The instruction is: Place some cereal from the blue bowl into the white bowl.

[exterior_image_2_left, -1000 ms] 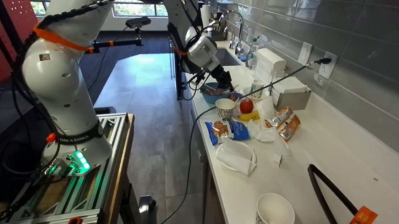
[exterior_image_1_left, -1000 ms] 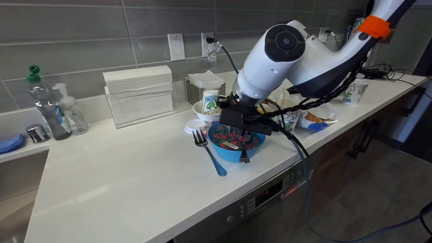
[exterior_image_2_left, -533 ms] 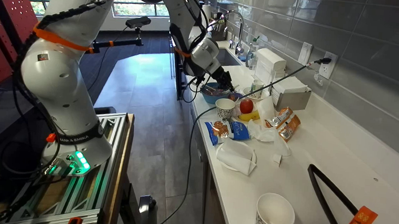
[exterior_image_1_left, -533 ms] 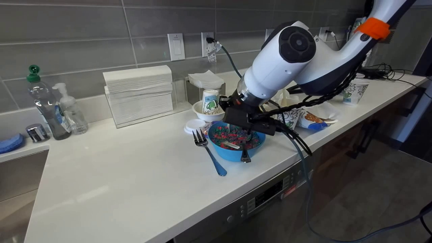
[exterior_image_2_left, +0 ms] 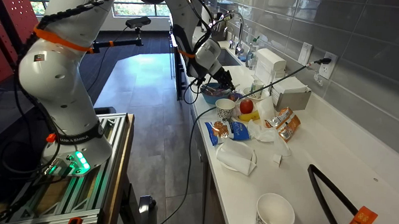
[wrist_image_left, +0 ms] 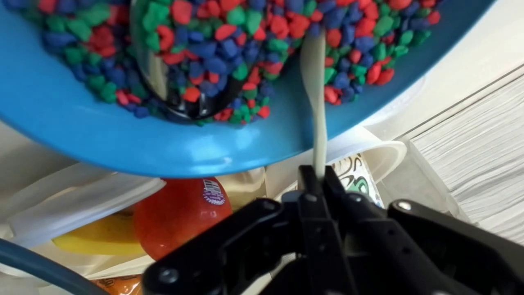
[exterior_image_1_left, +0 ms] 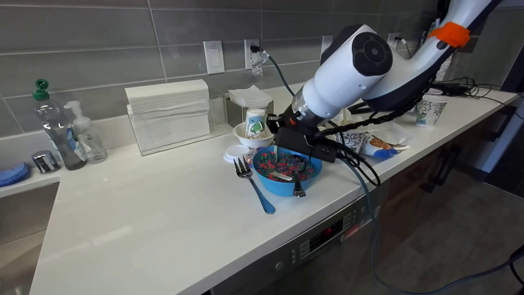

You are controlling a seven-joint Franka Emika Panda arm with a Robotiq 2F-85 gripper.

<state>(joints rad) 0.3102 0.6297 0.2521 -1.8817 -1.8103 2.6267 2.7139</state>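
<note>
cereal point(wrist_image_left: 245, 49) in blue bowl point(wrist_image_left: 188, 147), jaws seemingly just above rim

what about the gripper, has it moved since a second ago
Yes: the gripper has tilted, its wrist end shifting right in an exterior view, judged against the wall switch.

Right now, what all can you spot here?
Blue bowl: one, blue, counter
Cereal: one heap, red, green, blue, in blue bowl
Spoon: one, dark, in cereal
Plastic utensil: one, cream, in cereal
Fork: one, metallic, beside blue bowl
White bowl: one, white, near blue bowl
Paper cups: at least three, white, counter, white bowl
Apple: one, red, beside banana
Banana: one, yellow, beside apple
Snack bags: at least two, blue, orange, counter
Paper towels: one stack, white, counter
Bottles: two, clear, by sink
Sponge: one, blue, by sink
Robot arm: one, white, over counter
Claw: one, black, shut on plastic utensil
</note>
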